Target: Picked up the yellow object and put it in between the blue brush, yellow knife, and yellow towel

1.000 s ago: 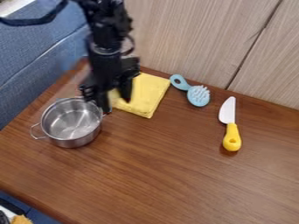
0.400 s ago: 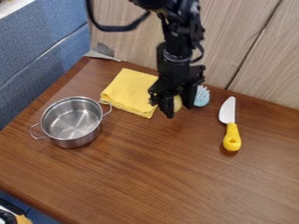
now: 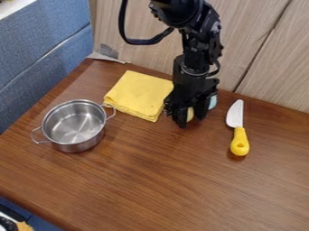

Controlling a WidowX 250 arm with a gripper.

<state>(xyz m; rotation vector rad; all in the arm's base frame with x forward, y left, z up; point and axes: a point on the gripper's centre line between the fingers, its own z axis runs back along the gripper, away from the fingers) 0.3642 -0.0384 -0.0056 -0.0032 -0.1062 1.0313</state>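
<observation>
Clasping the yellow object [image 3: 190, 114], the tool [image 3: 191, 118] hangs between the yellow towel [image 3: 138, 95] and yellow-handled knife [image 3: 240, 141], before the blue brush [image 3: 212, 103], presumably to release it amid them.

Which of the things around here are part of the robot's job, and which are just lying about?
Part of the job:
black hand
yellow object, held in the hand
blue brush, partly hidden behind the hand
yellow-handled knife
yellow towel

Just lying about:
metal pot, left of the towel
grey scrap by the table's back corner
</observation>
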